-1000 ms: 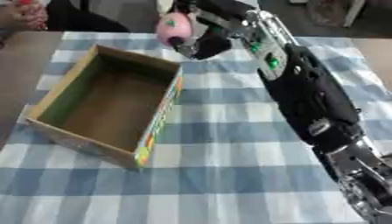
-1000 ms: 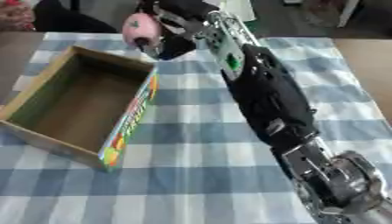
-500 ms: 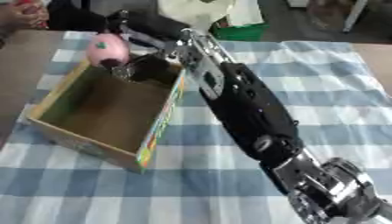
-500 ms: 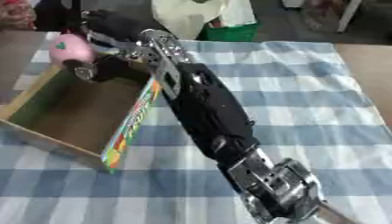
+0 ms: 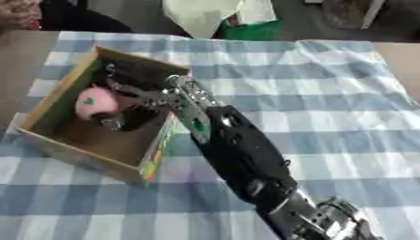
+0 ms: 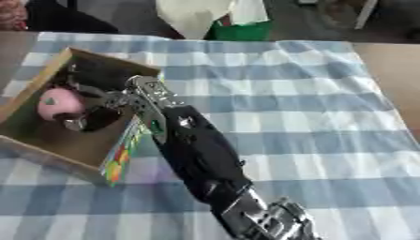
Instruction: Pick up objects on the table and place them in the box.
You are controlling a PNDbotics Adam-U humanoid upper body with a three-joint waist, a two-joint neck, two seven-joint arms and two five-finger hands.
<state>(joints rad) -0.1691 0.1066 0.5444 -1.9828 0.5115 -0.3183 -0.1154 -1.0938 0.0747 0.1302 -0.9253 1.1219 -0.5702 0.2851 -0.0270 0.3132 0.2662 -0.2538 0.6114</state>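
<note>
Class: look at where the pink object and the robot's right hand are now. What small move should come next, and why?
Probably uncurl the fingers to let go. The right hand has reached inside the cardboard box, fingers curled round the pink object, which sits low between the walls, so a release should leave it inside.

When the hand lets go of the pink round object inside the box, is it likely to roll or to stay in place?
The pink round object looks ball-shaped, so it may roll a little. The cardboard box walls rise around it and should stop it. The right hand fingers curl around it without denting it, so it is probably fairly stiff.
</note>
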